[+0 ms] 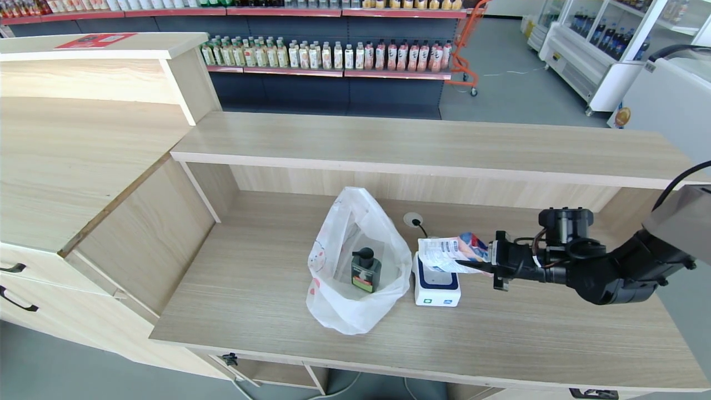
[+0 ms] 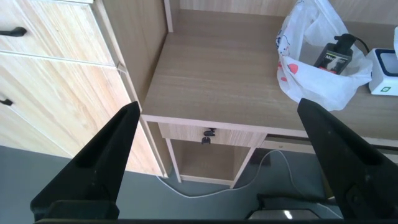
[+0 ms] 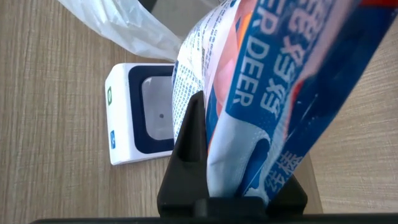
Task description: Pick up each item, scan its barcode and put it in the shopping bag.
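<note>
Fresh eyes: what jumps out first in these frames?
The right pincer, shut on a colourful snack packet, holds it over the white barcode scanner on the wooden counter. To the scanner's left stands the open white shopping bag, with a dark pump bottle upright inside.

Wooden counter, bottle shelves — drinks fridge

Head camera high above counter; left wrist high, distant; right wrist close over shared scanner.
</note>
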